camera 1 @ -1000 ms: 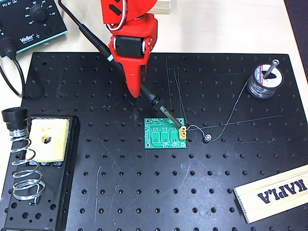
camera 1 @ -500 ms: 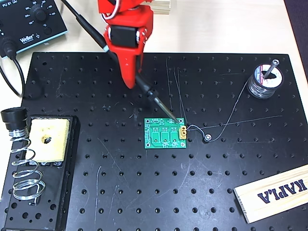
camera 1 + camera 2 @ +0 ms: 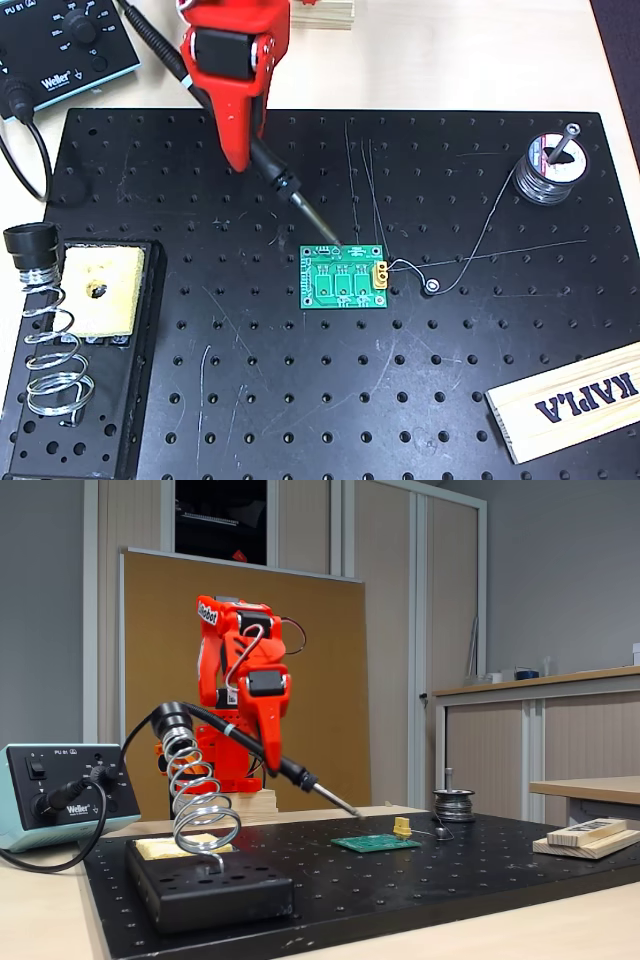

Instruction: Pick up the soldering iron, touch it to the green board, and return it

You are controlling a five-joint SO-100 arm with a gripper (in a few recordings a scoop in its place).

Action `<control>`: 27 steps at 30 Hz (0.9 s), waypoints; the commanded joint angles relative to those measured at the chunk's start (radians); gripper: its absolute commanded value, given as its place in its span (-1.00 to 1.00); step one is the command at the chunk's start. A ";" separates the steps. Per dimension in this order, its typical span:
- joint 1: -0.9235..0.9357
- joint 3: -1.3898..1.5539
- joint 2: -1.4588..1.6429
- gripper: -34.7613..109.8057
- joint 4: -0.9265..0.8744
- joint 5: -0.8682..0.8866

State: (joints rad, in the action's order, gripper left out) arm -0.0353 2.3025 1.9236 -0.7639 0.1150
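One step of three looked about finished when we read these frames: the gripper [image 3: 236, 150] was clenched on the iron [image 3: 285, 185], high in the upper left of the overhead view, with the handle running up toward the frame's top-left corner and the metal tip slanting down to the right. The board [image 3: 345, 276] lay flat near the frame's centre on the plate [image 3: 300, 400], its connector [image 3: 381, 272] on the right edge. From above the tip ended at the board's top edge; in the fixed view the iron [image 3: 290, 771] hung clear above the board [image 3: 376, 843], so we judged the touch done or just missed, though we could not tell which from these angles.

We took the next move to be the return: swing the iron to the spring holder [image 3: 45, 350] at lower left of the overhead view and thread the tip into its black mouth [image 3: 28, 241]. That called for a long sweep left and a re-aimed tip, with the cable trailing toward the Weller box [image 3: 60, 45] at top left.

Room was ample across the bare plate between board and holder. The sponge [image 3: 98, 290] sat just beside the coil. The solder spool [image 3: 548, 168] and the wooden block [image 3: 570, 400] lay well apart at right, out of the path.
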 commanded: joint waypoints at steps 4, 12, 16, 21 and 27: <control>-0.052 -0.183 -0.152 -0.52 0.043 0.005; -0.095 -0.313 -0.316 -0.52 0.057 0.012; -0.106 -0.322 -0.339 -0.52 0.066 0.018; -0.112 -0.319 -0.345 -0.52 0.069 0.023; -0.107 -0.296 -0.334 -0.52 0.069 0.015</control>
State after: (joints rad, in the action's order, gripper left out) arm -0.1319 2.0187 1.5677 -0.6918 0.1181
